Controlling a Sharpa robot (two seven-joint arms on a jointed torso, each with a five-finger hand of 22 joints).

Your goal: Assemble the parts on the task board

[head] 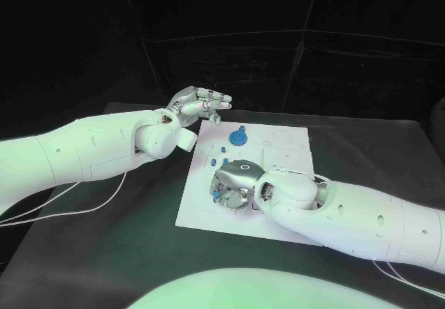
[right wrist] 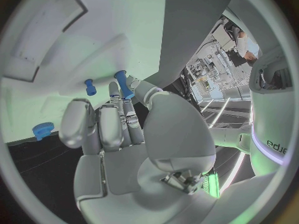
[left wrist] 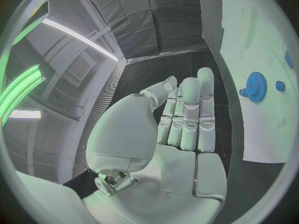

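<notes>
Right hand: nearest the head camera, it lies palm-down over the near half of the task board, its white arm reaching in across the board's near right corner.
Right hand, wrist view: the fingers are curled over the white board; a blue peg stands at the fingertips, touching or just beside them, and I cannot tell whether it is pinched.
Second blue peg: just beside the first, on the board, apart from the fingers.
Small blue toothed part: at the board's edge, seen from the right wrist; the head view shows it in the open, as the blue gear.
Blue gear: on the far half of the task board, well apart from the right hand; the left wrist view shows it as a toothed disc with a small blue knob just beside it.
Small blue pieces: in a row on the board between the gear and the right hand.
Left hand: raised off the board's far left corner, over the black table.
Left hand fingers: straight and side by side, thumb alongside, holding nothing and touching nothing.
</notes>
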